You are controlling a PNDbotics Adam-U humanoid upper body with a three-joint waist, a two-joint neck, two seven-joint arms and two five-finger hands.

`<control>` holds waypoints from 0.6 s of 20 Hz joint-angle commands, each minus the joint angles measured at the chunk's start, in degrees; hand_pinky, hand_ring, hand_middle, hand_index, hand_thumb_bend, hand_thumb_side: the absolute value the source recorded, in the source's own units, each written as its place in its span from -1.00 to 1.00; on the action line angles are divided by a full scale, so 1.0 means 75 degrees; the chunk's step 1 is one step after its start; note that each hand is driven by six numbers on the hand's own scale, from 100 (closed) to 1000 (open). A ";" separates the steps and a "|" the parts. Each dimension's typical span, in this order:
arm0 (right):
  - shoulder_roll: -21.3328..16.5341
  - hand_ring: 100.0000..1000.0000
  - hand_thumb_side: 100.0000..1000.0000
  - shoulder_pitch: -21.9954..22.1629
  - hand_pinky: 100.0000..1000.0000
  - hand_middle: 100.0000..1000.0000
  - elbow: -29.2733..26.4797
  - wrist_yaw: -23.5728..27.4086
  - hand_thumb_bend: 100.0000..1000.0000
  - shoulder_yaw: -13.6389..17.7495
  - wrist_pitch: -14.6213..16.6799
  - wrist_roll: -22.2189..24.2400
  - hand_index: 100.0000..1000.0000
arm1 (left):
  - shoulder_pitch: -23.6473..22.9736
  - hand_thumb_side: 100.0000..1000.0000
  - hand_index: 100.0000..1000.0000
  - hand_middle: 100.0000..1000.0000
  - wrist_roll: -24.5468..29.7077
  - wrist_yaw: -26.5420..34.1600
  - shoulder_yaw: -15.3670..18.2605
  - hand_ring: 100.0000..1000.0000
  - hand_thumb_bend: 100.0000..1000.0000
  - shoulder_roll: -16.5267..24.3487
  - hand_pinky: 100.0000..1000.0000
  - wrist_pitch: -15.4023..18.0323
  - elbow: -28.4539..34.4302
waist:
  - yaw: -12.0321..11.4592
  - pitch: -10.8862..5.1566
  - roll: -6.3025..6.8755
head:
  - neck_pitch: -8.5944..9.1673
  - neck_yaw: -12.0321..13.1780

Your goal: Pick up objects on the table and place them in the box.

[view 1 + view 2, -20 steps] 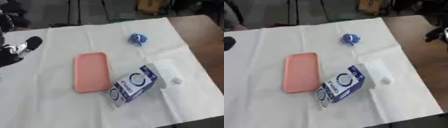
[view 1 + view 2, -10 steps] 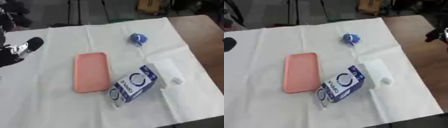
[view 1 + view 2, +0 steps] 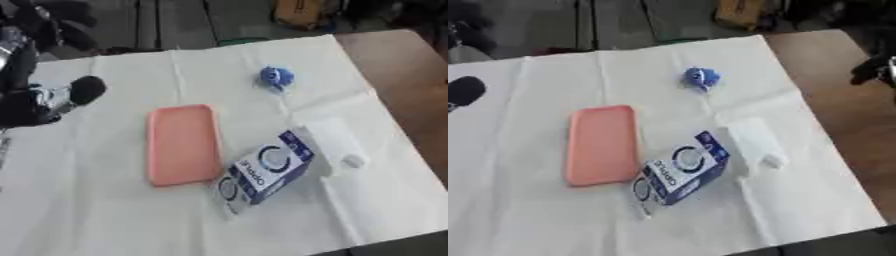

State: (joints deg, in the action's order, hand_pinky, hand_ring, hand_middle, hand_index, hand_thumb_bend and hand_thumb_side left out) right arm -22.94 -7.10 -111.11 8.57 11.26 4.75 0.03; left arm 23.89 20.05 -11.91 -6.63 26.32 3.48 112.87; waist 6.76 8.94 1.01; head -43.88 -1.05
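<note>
Pink tray (image 3: 182,144), one carton (image 3: 264,173), one blue toy (image 3: 276,77); robot hand (image 3: 39,102) state unclear.

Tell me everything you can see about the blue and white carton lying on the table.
The blue and white carton lies on its side on the white cloth, angled diagonally, with round white and dark graphics and some unreadable lettering on its upper face. It looks like printed cardboard. Its lower left end sits right beside the pink flat case, possibly touching, and its upper right end meets a white carton-shaped part with a small cap. No hand touches it.
</note>
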 commanded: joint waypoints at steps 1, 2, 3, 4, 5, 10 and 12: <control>-0.0218 -0.10 0.19 -0.0077 -0.20 0.43 -0.0100 -0.0006 -0.64 0.0035 0.0022 0.0025 0.84 | 0.0360 0.29 0.67 0.36 0.0627 -0.0400 -0.0462 0.21 0.53 0.0365 0.28 0.0114 -0.0054 | 0.0017 -0.0119 -0.0029 | -0.0032 0.0013; -0.0222 -0.10 0.19 -0.0075 -0.20 0.43 -0.0099 -0.0003 -0.64 0.0033 0.0024 0.0025 0.84 | 0.0439 0.38 0.68 0.38 0.0712 -0.0476 -0.0535 0.23 0.58 0.0389 0.29 0.0157 -0.0080 | 0.0023 -0.0125 -0.0032 | -0.0032 0.0011; -0.0238 -0.10 0.19 -0.0075 -0.20 0.43 -0.0101 0.0007 -0.64 0.0019 0.0029 0.0033 0.84 | 0.0830 0.42 0.68 0.38 0.0973 -0.0701 -0.0820 0.24 0.60 0.0501 0.29 0.0250 -0.0142 | 0.0043 -0.0143 -0.0042 | -0.0032 -0.0017; -0.0246 -0.10 0.19 -0.0074 -0.20 0.43 -0.0100 0.0016 -0.64 0.0015 0.0034 0.0036 0.84 | 0.1100 0.44 0.68 0.38 0.1158 -0.0919 -0.1017 0.24 0.62 0.0522 0.29 0.0326 -0.0247 | 0.0046 -0.0150 -0.0048 | -0.0032 -0.0039; -0.0251 -0.10 0.19 -0.0078 -0.20 0.43 -0.0098 0.0025 -0.64 0.0001 0.0036 0.0046 0.84 | 0.1429 0.48 0.69 0.38 0.1326 -0.1138 -0.1235 0.24 0.63 0.0511 0.29 0.0407 -0.0391 | 0.0059 -0.0161 -0.0051 | -0.0032 -0.0059; -0.0276 -0.10 0.19 -0.0110 -0.20 0.43 -0.0085 0.0065 -0.64 -0.0048 0.0043 0.0093 0.84 | 0.2483 0.58 0.70 0.41 0.1776 -0.1974 -0.1984 0.28 0.70 0.0160 0.31 0.0889 -0.1284 | 0.0149 -0.0196 -0.0057 | -0.0032 -0.0086; -0.0305 -0.10 0.19 -0.0139 -0.20 0.44 -0.0088 0.0092 -0.64 -0.0066 0.0056 0.0103 0.84 | 0.2827 0.65 0.71 0.42 0.1900 -0.2315 -0.2264 0.30 0.73 -0.0075 0.32 0.1139 -0.1772 | 0.0221 -0.0209 -0.0072 | -0.0032 -0.0056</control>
State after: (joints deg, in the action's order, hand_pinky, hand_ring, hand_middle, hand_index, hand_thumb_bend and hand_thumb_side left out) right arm -23.31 -7.50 -111.10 8.76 10.62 5.04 0.58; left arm 43.78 33.74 -27.74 -22.78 26.05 10.95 100.88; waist 8.50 8.20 0.67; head -43.88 -1.54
